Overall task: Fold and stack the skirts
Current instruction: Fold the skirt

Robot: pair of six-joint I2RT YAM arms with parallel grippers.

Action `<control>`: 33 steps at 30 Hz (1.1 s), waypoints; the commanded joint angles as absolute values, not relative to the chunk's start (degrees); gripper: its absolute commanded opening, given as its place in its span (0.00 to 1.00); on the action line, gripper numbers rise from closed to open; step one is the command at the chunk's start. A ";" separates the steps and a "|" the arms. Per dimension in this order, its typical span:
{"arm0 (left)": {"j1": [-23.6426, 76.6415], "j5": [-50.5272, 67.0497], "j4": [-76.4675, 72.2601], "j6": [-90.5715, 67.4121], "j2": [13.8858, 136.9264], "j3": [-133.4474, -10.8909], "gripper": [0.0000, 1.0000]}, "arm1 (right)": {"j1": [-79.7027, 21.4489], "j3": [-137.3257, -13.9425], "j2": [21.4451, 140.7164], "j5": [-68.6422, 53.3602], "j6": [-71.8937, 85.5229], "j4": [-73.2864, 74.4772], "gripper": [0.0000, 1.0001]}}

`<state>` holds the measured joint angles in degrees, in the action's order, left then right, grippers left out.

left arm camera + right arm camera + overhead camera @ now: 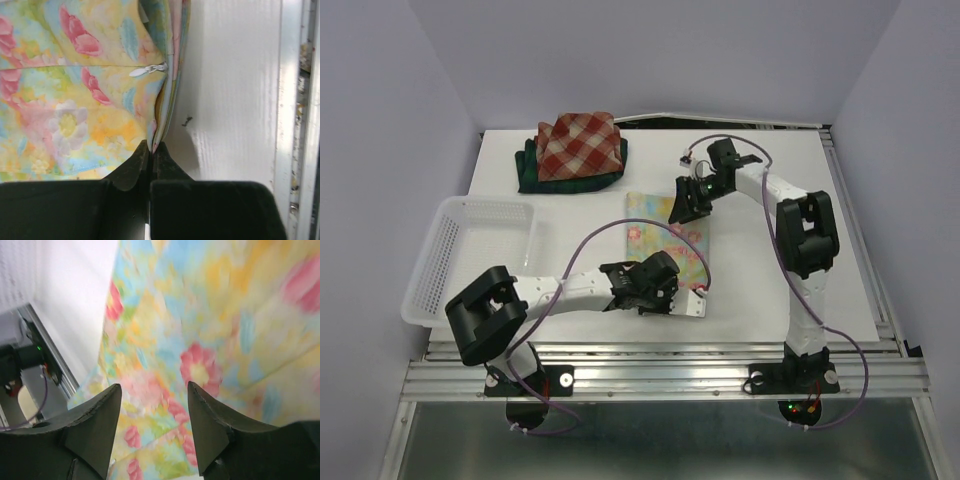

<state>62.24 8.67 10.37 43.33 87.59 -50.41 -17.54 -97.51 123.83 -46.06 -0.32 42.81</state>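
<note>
Top external view shows the pastel floral skirt lying flat at the centre of the white tabletop. The left gripper sits low at the skirt's near edge, and the right gripper is over its far edge. Toward the upper left of the frame, the red-and-cream plaid skirt lies folded on top of the dark green plaid skirt. A white mesh basket stands at the left side, well apart from the floral skirt.

Left wrist view: the left gripper is pinched tight on the layered edge of the pastel floral skirt, with the cloth running up from between the black fingers. A white zipper pull lies near that edge.

Right wrist view: the right gripper has its fingers spread apart with nothing between them, and the blurred pastel floral skirt fills the frame beyond.
</note>
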 commanded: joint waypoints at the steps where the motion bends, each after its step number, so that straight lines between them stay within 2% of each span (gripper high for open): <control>1: 62.49 12.74 15.82 41.31 84.55 -52.65 0.00 | -17.05 -98.71 124.01 -52.37 10.44 32.19 0.61; 6: 62.49 14.06 16.87 41.31 83.67 -53.78 0.00 | -20.46 -97.12 128.40 -58.88 18.27 22.95 0.61; 13: 62.05 15.55 18.54 39.64 82.00 -57.21 0.00 | -24.26 -85.70 128.67 -57.75 22.42 11.26 0.60; 20: 61.26 14.59 19.95 39.20 81.30 -61.52 0.00 | -26.45 -80.60 131.48 -53.79 18.20 12.13 0.55; 26: 58.10 14.06 20.83 40.34 80.60 -63.54 0.00 | -26.46 -75.33 128.85 -52.03 15.21 13.27 0.53; 33: 57.66 16.52 23.73 42.36 79.63 -64.51 0.00 | -26.46 -80.15 123.49 -52.11 11.60 18.54 0.52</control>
<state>57.63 14.09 21.89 40.51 83.15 -61.65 -25.98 -78.24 125.91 -59.48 16.38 12.71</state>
